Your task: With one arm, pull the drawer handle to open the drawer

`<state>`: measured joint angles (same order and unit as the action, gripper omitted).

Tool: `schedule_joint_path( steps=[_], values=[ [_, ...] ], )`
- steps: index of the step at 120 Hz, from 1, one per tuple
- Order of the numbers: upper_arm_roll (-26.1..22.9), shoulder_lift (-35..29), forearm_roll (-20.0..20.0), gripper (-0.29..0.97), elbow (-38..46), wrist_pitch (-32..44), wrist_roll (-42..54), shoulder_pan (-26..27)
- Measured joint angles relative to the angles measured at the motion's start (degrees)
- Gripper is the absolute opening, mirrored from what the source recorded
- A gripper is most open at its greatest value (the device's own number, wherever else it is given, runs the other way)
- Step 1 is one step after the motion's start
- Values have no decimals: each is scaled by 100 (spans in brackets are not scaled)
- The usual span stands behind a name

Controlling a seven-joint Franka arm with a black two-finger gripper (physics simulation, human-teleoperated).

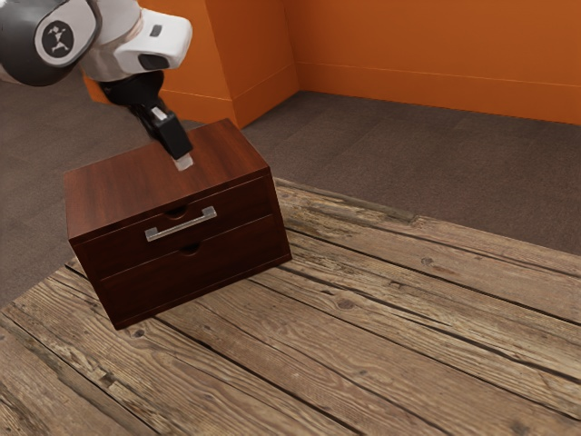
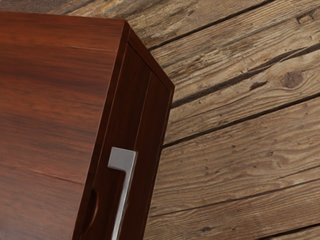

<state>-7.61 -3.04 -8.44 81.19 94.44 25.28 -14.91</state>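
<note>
Table: rough wooden planks, spreading under and beyond the gripper; it carried the cabinet.
Cabinet: dark red-brown wood, two drawers stacked in its front; its top lay directly beneath the gripper, with a gap between them as far as could be judged.
Arm: white and grey, reaching down over the cabinet's top toward its front edge.
Upper drawer: front flush with the lower drawer below it, so it looked shut; judged, the pull had not begun and nothing of the task was done.
Gripper: black with a pale tip, hanging over the cabinet's top near the front edge; it held nothing; whether it was open or closed could not be told.
Handle: silver bar on the upper drawer's front, near the gripper, below it and just past the front edge; untouched; in the wrist view one end of the handle showed under the hand.
Left to do: judged, come down in front of the edge, take the handle, draw the drawer outward.
</note>
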Motion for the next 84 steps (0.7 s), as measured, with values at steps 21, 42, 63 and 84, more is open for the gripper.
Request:
schedule_joint_path(
  steps=[21,42,63,84],
  values=[
    [5,58,-599,66,153,571,892,17],
    [183,26,-713,63,386,793,1539,112],
    [356,99,-526,60,420,859,1744,-48],
    [365,232,-342,53,426,911,1848,-256]
  ],
)
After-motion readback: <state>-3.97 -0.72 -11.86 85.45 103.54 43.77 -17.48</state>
